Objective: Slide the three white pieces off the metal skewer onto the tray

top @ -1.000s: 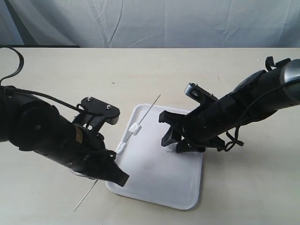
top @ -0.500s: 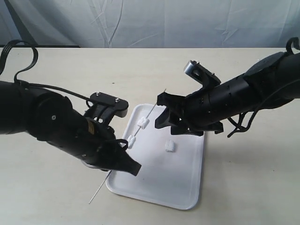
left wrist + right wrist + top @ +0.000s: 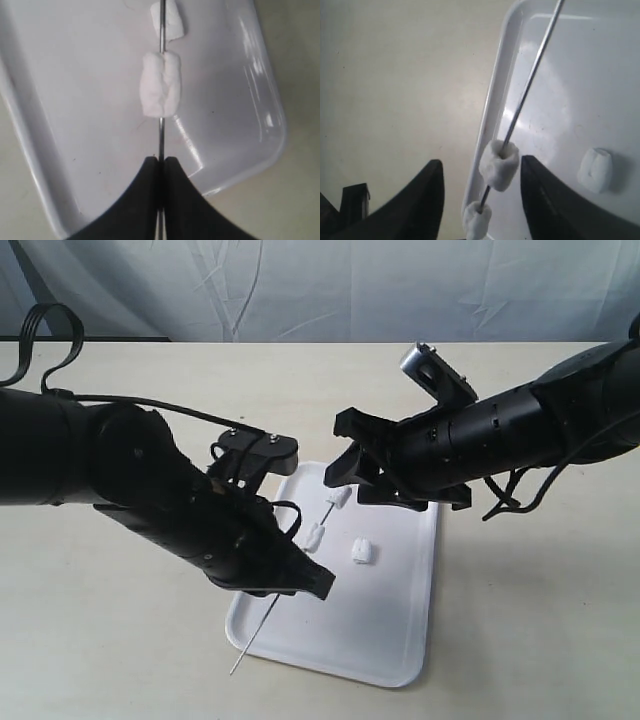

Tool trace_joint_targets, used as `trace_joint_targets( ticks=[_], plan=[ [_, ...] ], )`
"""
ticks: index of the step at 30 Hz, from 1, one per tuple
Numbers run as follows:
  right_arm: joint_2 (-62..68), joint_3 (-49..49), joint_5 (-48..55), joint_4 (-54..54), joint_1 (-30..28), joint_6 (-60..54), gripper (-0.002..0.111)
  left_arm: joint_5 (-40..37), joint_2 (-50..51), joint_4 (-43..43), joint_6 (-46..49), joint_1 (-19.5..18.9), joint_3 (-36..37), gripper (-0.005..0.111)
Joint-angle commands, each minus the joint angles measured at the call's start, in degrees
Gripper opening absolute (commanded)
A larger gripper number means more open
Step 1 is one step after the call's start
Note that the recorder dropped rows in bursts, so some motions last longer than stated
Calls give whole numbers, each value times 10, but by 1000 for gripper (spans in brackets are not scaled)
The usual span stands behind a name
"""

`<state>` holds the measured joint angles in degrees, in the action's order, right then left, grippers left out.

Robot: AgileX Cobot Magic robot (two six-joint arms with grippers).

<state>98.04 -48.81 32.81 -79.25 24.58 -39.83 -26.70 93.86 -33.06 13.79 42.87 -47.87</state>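
Left gripper (image 3: 161,162): fingers fully closed, pinching the skewer (image 3: 253,638) partway along; a short tail sticks out behind the grip, over the tray's near edge.

The skewer's long axis runs from that grip diagonally over the tray (image 3: 340,640), free tip toward the right gripper (image 3: 481,160).

Inner piece (image 3: 161,91) and outer piece (image 3: 167,17) are threaded on it, above the tray. Loose piece (image 3: 362,552) lies on the tray, beside the rod and apart from it.

Right gripper: jaws partly open, holding nothing, straddling the skewer. The outer piece shows between the fingers, the inner piece nearer the palm. Depth is poor in the wrist view, so the outer piece may sit just past the fingertips.

The right arm is nearer the pieces. It reaches in from the right, wrist pitched down. The left arm lies low across the tray's left edge.

Judgement: the strip must run along the axis, away from the left grip.
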Motion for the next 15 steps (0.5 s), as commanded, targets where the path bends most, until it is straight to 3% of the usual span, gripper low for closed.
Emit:
trace_joint_targets(
  ticks=[1,15],
  plan=[
    [-5,0,-8,-11,1,-9,46,0,1,-48,44,0,-3,0],
    [-5,0,-15,-12,1,-9,42,24,1,-50,44,0,-3,0]
  ],
)
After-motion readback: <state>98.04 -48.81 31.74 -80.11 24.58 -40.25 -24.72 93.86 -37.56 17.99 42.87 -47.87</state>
